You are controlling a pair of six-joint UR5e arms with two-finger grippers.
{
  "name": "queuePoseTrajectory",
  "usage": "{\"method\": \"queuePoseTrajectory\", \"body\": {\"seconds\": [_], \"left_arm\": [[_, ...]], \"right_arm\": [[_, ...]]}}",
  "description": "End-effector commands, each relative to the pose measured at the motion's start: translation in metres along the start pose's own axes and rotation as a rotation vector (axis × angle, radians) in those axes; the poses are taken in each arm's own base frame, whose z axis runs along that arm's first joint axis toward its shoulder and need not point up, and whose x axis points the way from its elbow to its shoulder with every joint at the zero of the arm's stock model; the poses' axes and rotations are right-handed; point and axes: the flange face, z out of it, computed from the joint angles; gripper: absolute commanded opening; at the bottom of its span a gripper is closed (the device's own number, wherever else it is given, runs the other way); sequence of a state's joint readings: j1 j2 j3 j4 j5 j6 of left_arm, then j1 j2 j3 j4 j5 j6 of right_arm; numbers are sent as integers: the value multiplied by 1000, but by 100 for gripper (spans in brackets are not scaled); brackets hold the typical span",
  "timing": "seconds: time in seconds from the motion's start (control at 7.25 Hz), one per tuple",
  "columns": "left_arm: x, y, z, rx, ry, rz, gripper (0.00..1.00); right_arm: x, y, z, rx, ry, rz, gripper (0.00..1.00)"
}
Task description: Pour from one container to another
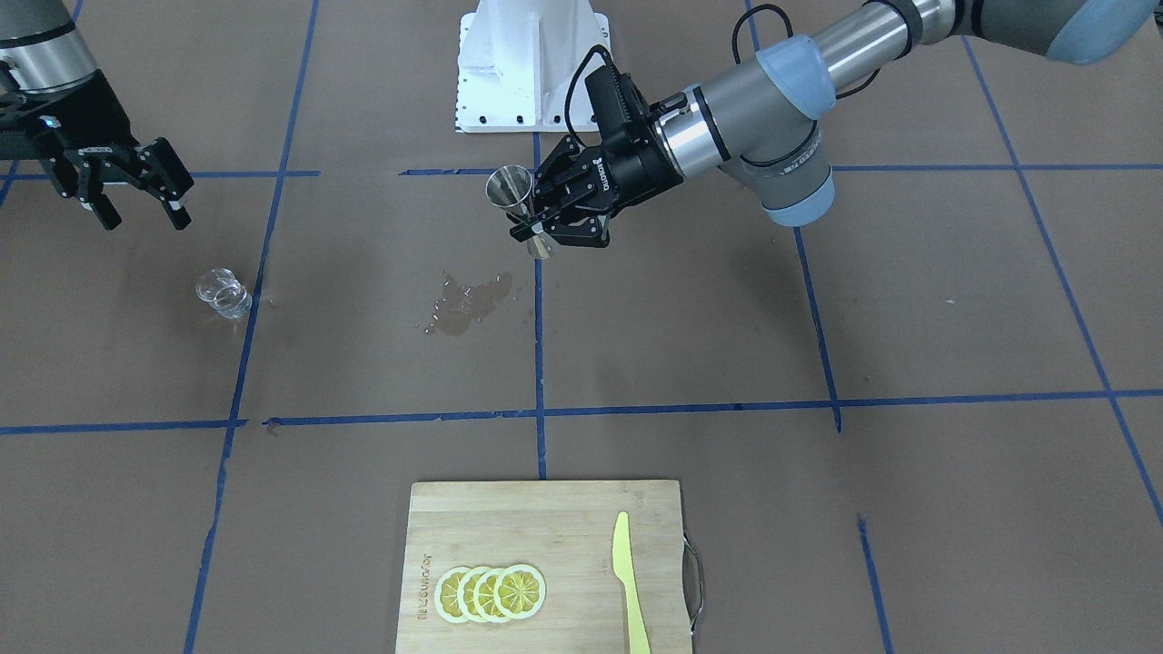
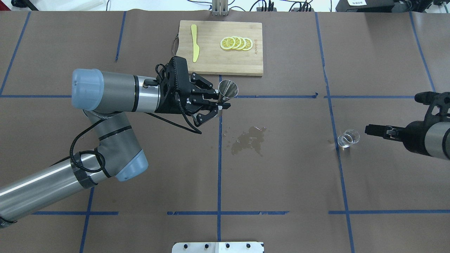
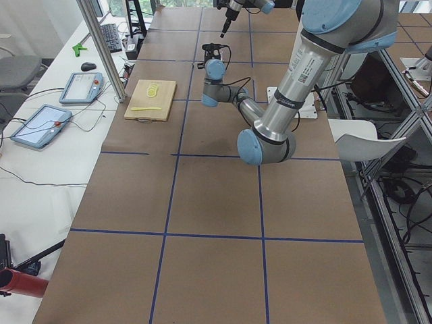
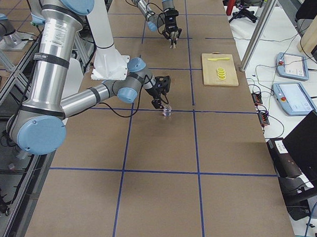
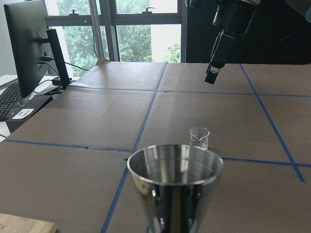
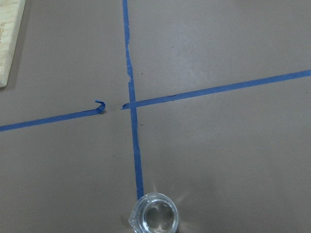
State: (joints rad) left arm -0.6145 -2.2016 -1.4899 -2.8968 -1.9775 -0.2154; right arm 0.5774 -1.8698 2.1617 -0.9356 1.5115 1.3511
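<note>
The steel jigger (image 1: 511,189) (image 2: 228,88) (image 5: 175,184) is held off the table with its mouth up, and my left gripper (image 1: 534,221) (image 2: 219,104) is shut on its narrow waist. Far to the robot's right, the clear glass cup (image 1: 223,293) (image 2: 348,138) (image 5: 199,137) (image 6: 154,216) stands upright on the paper, with nothing touching it. My right gripper (image 1: 145,218) (image 2: 392,112) hangs open above and just behind the cup, holding nothing. I cannot tell whether either container has liquid in it.
A wet spill (image 1: 468,304) (image 2: 249,138) darkens the paper between the two arms. A wooden cutting board (image 1: 545,518) (image 2: 218,63) at the far side carries lemon slices (image 1: 491,592) and a yellow knife (image 1: 629,581). Blue tape lines grid the table.
</note>
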Motion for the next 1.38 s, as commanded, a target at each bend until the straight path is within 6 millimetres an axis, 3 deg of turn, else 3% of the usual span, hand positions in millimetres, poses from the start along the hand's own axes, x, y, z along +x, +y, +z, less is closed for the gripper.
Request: {"method": "queuePoseTrajectory", "body": {"seconds": [0.0,0.14,0.28,0.41,0.69,1.24], "left_arm": [[0,2,0,-1,-6,-2,0],[0,2,-1,0,-6,-2,0],[-1,1,-1,-1,-7,-3,0],[-1,7,-2,-9,-9,-7,0],[-1,6,-4,1,-24,-4,0],[-1,7,-4,2,-26,-5,0]], "right_arm": [[-28,60,17,270,10,-67,100],[-28,83,33,390,25,-128,100],[-20,91,46,415,6,-126,100],[-4,106,66,495,18,-160,100],[-2,126,95,567,28,-194,100],[-18,144,140,608,47,-209,100]]}}
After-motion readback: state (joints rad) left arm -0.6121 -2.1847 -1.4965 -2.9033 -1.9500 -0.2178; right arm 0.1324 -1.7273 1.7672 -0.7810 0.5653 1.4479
